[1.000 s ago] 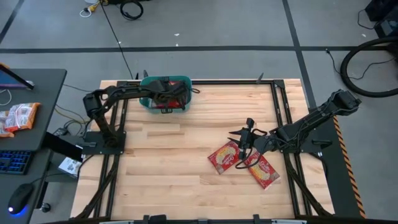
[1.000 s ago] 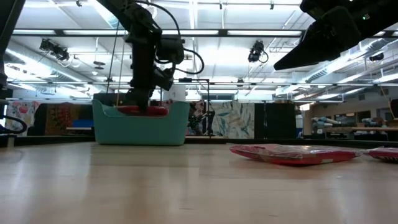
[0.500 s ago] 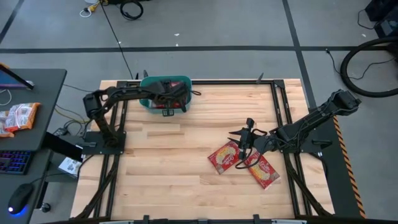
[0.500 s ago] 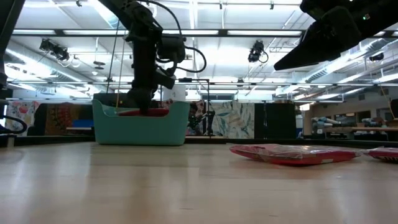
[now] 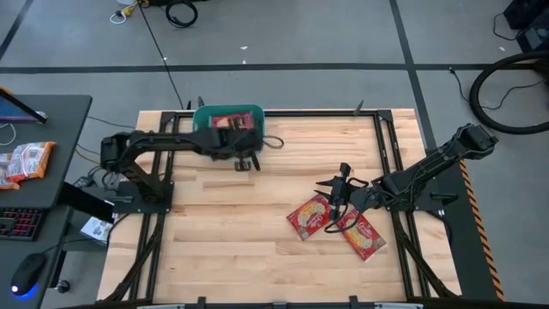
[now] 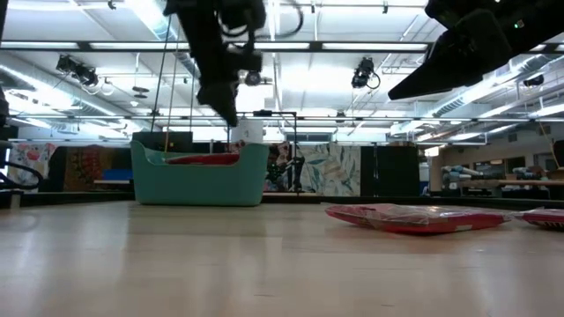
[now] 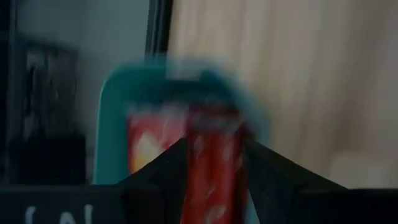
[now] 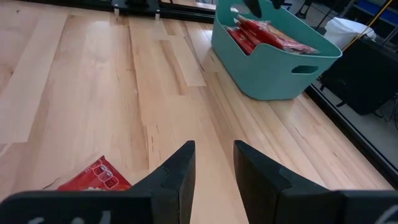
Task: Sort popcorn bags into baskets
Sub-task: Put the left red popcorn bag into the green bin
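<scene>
The teal tub (image 5: 199,114) stands at the table's far edge, left of the middle, with several red popcorn packets (image 5: 227,120) lying in it; they also show in the low view (image 6: 203,158) and the right wrist view (image 8: 267,34). My left gripper (image 5: 244,160) is open and empty, raised above the tub's near right corner (image 6: 227,110). Two red packets (image 5: 310,215) (image 5: 364,238) lie flat on the table at the near right. My right gripper (image 5: 333,215) hovers over them, open and empty (image 8: 213,155).
Black frame rails (image 5: 386,146) run along the table's edges. Bare wood (image 5: 232,223) lies between the tub and the two packets. A desk (image 5: 34,172) with a keyboard, a mouse and snack packets stands beyond the table's left edge.
My left gripper has risen out of the tub and drawn back toward the table's near edge, now standing well above the tub's rim. A red packet stays lying in the tub where the gripper was.
</scene>
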Action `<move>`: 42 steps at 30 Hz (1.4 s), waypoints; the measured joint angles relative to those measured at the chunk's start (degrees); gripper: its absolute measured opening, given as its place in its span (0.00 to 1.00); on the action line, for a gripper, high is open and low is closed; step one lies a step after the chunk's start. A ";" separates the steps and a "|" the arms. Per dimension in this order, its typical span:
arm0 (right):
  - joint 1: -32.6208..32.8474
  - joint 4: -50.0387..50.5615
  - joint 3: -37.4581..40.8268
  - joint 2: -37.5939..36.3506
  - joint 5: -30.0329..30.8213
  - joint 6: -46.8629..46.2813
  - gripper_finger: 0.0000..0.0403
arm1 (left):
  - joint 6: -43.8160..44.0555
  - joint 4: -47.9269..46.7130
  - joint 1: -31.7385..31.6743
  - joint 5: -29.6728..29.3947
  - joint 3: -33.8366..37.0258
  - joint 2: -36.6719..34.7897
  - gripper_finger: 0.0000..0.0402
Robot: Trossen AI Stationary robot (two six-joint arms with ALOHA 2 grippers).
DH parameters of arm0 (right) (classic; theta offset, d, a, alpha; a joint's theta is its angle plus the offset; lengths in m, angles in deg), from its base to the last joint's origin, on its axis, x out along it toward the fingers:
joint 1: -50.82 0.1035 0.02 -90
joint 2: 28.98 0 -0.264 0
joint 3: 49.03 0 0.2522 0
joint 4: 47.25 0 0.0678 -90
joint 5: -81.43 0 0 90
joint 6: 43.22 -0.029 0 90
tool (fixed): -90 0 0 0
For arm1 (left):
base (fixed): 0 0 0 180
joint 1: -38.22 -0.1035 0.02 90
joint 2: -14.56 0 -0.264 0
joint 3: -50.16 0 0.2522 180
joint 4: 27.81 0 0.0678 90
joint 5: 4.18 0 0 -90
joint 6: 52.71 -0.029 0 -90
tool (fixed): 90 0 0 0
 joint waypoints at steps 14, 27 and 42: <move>0.01 -0.99 0.02 0.00 0.16 0.01 0.28 | -0.37 20.81 14.37 2.69 -0.02 4.98 0.39; 0.06 5.30 0.00 -0.07 -2.40 0.59 0.28 | 6.16 43.38 21.01 24.94 0.00 17.35 0.39; 1.06 6.25 0.02 -5.29 4.06 0.89 0.28 | 15.36 49.04 23.84 29.60 -4.28 29.33 0.39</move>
